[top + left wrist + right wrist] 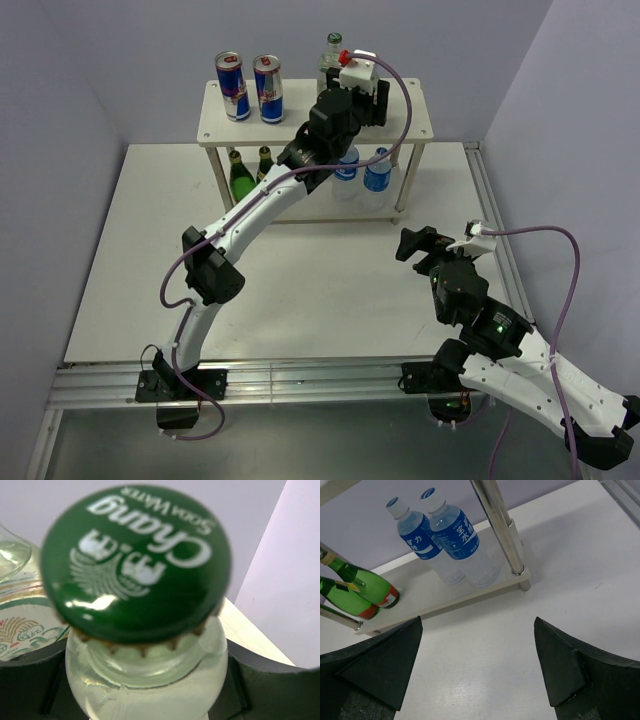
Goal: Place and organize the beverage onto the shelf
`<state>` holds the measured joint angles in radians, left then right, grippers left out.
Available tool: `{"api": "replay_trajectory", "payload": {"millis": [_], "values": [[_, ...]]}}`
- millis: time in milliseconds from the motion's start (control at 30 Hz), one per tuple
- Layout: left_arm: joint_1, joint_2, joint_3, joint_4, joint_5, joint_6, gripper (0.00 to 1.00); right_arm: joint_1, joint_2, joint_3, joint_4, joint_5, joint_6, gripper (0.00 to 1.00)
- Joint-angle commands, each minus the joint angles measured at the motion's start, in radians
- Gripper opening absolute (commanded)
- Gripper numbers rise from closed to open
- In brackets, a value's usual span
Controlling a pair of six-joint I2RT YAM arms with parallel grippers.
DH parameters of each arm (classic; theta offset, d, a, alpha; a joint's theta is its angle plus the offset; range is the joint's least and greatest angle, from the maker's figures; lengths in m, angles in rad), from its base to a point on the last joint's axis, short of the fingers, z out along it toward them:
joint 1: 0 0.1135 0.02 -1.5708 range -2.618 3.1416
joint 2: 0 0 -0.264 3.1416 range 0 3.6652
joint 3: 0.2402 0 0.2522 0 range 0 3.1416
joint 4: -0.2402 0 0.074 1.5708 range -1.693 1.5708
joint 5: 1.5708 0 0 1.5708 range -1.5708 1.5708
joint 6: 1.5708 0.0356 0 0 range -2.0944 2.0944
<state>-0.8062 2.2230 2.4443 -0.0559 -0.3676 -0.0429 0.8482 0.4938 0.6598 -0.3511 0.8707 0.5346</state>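
Note:
My left gripper (358, 95) is over the right part of the shelf's top board (412, 118). It is opening around the neck of a clear green-capped bottle (136, 560) that fills the left wrist view, a black finger (30, 680) on each side. The second green-capped bottle (331, 52) stands just beside it. Two blue-silver-red cans (249, 87) stand at the top board's left. Two water bottles (445, 540) stand on the lower board's right. My right gripper (440, 245) is open and empty above the table, in front of the shelf's right end.
Two dark green bottles with red labels (357, 587) are on the lower board's left. A silver shelf leg (500, 525) stands right of the water bottles. Purple walls close in behind and at both sides. A metal rail runs along the table's right edge (492, 215).

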Motion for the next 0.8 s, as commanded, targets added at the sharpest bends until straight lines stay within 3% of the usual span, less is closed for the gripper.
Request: {"api": "replay_trajectory", "payload": {"millis": [0,700,733,767], "values": [[0.004,-0.008,0.016,0.073,0.015,0.018,0.75,0.0,-0.012,-0.012,0.037,0.007,0.002,0.99],[-0.022,-0.026,-0.056,0.105,-0.005,0.032,0.79,-0.001,-0.018,-0.019,0.037,0.013,0.007,0.99],[-0.025,-0.031,-0.063,0.106,-0.011,0.032,0.89,-0.001,-0.018,-0.017,0.037,0.016,0.005,0.99],[-0.03,-0.04,-0.077,0.111,-0.027,0.032,0.9,-0.003,-0.02,-0.017,0.037,0.017,0.005,0.99]]}}
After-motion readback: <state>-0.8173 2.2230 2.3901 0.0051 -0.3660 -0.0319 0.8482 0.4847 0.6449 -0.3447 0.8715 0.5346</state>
